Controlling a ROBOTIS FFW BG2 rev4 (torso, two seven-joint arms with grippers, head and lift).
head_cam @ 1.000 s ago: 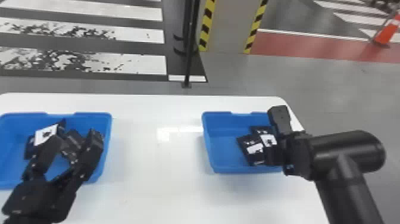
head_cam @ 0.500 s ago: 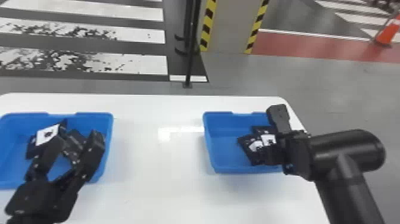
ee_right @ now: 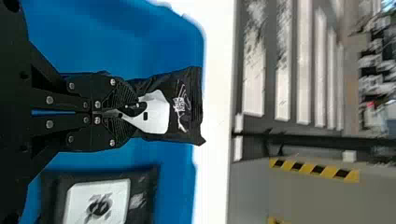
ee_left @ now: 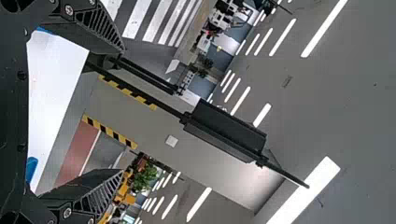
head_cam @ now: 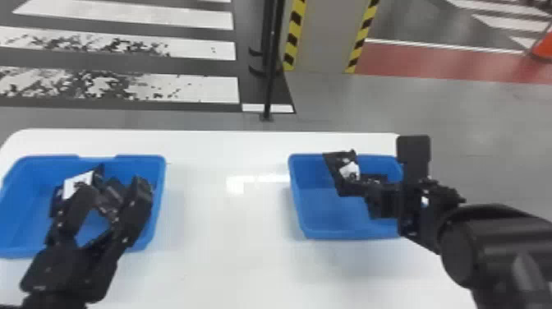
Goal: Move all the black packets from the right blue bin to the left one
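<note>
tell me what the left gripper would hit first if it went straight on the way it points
Probably nothing close: its wrist view looks free ahead of the left gripper. The black pole beyond the table seems the likeliest first thing met, though depth is unclear.

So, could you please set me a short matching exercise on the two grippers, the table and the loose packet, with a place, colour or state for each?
Things:
1. left gripper
2. right gripper
3. table
4. loose packet

Places, colours or states:
A. lying in the right blue bin
B. closed on a black packet
C. white
D. fingers apart, over the left blue bin

Right pairs: 1-D, 2-B, 3-C, 4-A
</note>
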